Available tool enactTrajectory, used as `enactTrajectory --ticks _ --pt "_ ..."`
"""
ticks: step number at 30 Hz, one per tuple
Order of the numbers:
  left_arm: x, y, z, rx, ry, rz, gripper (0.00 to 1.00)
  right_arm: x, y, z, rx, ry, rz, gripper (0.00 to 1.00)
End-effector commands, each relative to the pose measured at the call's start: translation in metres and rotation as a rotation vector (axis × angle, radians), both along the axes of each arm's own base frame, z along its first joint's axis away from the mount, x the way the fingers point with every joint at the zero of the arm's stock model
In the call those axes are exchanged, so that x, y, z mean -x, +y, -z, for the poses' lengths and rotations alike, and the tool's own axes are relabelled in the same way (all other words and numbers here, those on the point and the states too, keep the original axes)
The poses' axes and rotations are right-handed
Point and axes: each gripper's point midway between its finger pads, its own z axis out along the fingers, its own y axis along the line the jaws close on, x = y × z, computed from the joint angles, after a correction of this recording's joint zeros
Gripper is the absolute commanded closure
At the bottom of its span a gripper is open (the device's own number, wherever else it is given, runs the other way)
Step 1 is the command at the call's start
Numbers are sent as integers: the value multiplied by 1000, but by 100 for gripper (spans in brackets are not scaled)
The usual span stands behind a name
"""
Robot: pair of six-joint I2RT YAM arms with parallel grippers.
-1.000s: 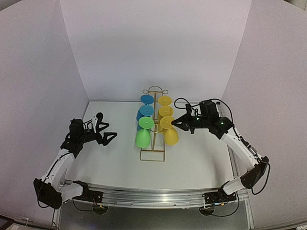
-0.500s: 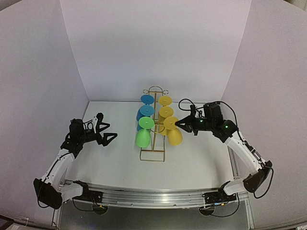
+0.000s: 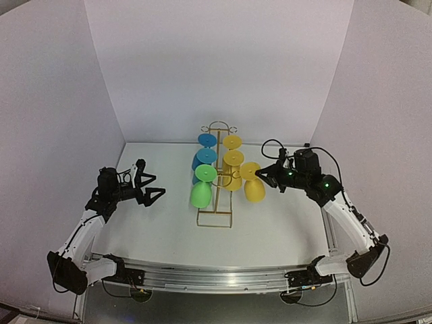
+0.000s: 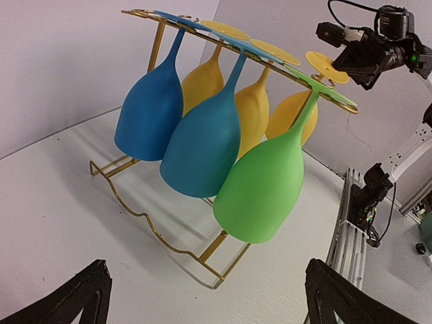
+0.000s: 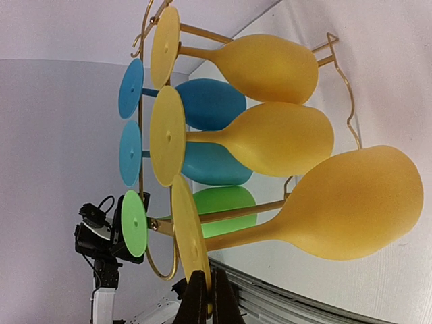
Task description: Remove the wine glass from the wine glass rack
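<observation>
Right gripper [image 5: 208, 287] is clamped on the foot rim of the yellow wine glass [image 5: 337, 202], and the wine glass rack [image 4: 159, 44] lies just beyond it. We'd retract level and slow; the edge grip may slip. Left gripper [image 3: 151, 192] spread wide, idle.

Top cam high, facing fwd; wrist cams close, opp. sides of shared rack [image 3: 214, 225].
</observation>
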Motion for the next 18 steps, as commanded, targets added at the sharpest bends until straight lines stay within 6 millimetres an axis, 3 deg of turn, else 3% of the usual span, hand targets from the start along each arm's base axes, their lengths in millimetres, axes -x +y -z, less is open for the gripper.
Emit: enactTrajectory --ticks 1,6,12,18 --pt "9 -5 -30 59 -27 42 0 5 -42 2 107 -66 150 100" --pt "20 -5 -23 53 34 69 0 14 -63 15 233 -82 168 100" --pt "43 -9 -15 9 97 141 3 30 -67 49 443 -61 -3 100" --pt "68 -25 -23 -62 120 243 9 52 -56 62 496 -108 -207 100"
